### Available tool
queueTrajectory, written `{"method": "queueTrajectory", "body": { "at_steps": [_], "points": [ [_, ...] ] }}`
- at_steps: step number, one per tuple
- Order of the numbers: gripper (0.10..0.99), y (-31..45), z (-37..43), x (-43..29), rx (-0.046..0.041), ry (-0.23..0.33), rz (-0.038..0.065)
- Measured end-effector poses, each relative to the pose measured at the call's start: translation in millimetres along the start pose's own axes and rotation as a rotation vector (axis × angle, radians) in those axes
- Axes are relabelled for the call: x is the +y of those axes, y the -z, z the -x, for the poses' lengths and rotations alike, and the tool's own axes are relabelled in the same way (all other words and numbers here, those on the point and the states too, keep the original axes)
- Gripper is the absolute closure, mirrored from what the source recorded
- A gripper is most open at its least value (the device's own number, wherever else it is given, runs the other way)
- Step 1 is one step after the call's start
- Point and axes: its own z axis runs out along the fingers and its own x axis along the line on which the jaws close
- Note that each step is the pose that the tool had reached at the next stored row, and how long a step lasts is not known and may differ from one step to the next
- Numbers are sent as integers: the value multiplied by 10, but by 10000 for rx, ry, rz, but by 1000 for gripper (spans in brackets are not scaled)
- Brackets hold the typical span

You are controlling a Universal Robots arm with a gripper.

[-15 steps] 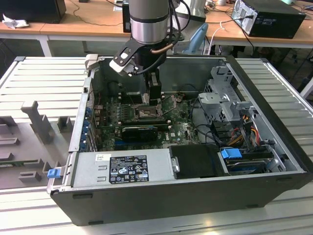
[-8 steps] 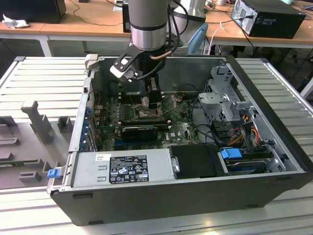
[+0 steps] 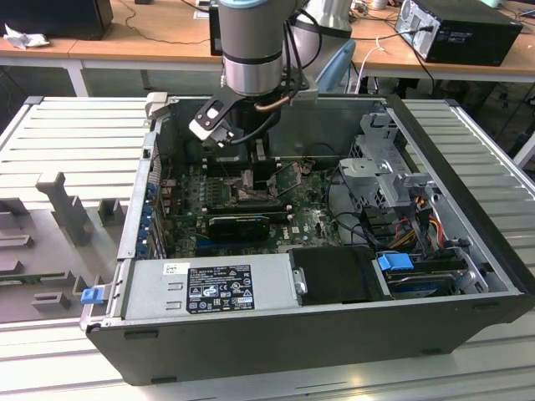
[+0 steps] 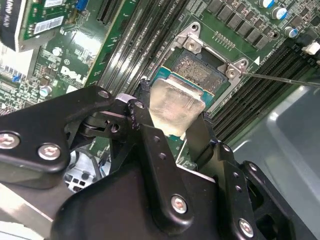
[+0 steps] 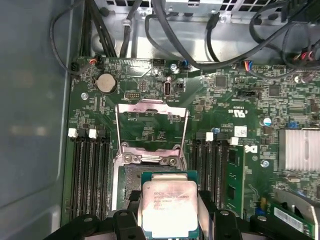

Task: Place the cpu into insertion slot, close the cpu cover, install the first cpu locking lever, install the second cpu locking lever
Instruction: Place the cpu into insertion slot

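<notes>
While gripper (image 4: 171,124) clamps cpu (image 5: 167,207) over insertion slot (image 4: 200,67), cpu cover (image 5: 150,107) stands open, memory slots (image 5: 90,170) flanking

Silver cpu (image 5: 169,207) tilted above insertion slot (image 5: 131,190); cpu cover (image 5: 150,107) raised open.

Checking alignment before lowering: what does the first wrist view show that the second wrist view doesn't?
First wrist view: the cover swung open past the socket, and a coin battery. Second wrist view: the gripper linkage and a thin rod off the socket's corner. In both wrist views: the chip, gripped, over the socket.
</notes>
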Motion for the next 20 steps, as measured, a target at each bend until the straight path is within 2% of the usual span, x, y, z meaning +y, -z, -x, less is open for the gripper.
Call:
{"method": "queueTrajectory", "body": {
  "at_steps": [1,5,6,10,15,20],
  "points": [
    [557,-34,-6,-3,7,1,0],
    [557,-88,-40,-7,35,-2,-1],
    [557,-118,-67,-17,32,-87,3],
    [557,-154,-76,-65,29,-215,4],
    [557,-248,-128,-73,37,-215,4],
    [557,-323,-144,-79,31,-404,6]
  ]
}}
